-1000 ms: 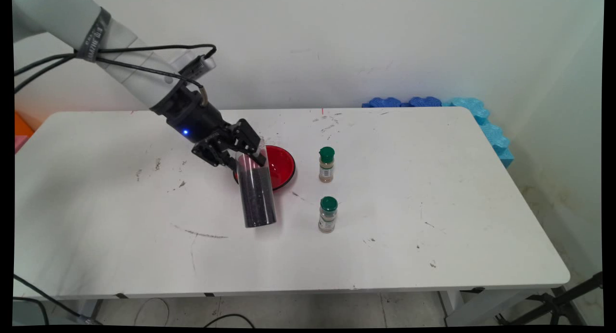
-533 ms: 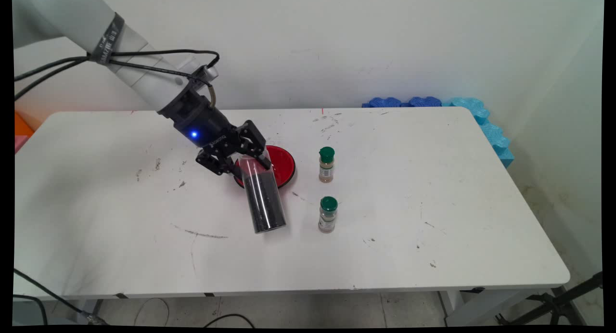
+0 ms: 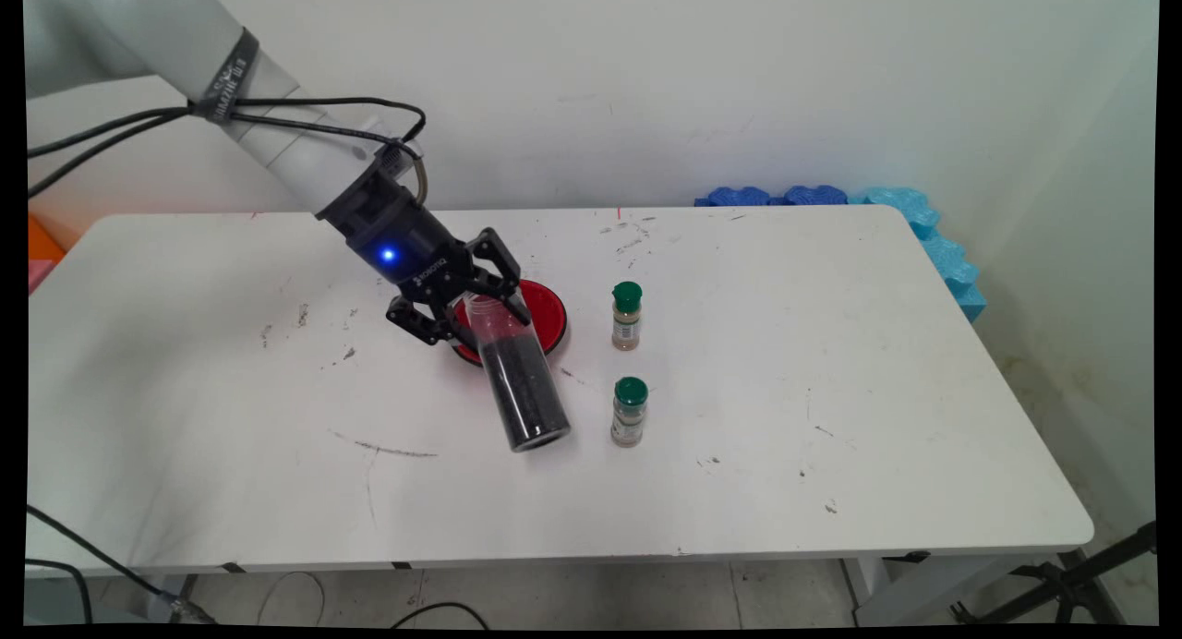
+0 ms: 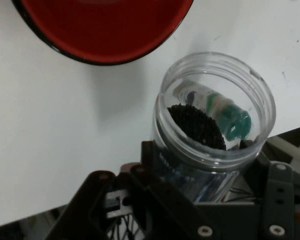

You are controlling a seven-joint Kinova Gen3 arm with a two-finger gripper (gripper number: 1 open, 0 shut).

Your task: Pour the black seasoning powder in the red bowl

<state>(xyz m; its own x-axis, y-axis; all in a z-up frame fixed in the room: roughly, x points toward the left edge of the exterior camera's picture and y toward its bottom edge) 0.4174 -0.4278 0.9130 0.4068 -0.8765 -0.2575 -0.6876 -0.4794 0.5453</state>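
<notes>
White wall rises behind a scuffed white table [image 3: 831, 491], with blue foam pieces [image 3: 836, 197] at its far right corner. From the upper left the white arm [image 3: 277, 140] slants down toward the table's middle, black cables [image 3: 305, 113] looped along it. Its gripper [image 3: 477, 308] is clenched on the upper part of a clear jar [image 3: 517, 371], one finger on each side of the wall just below the open rim. The jar is tilted, mouth toward the gripper and base low toward the near right, and black grains fill its lower part. Just behind jar and gripper lies a red bowl [image 3: 540, 314], partly hidden by them. To the right stand two small green-capped spice bottles, the farther bottle [image 3: 626, 317] beside the bowl, the nearer bottle [image 3: 629, 412] just beside the jar's base.
</notes>
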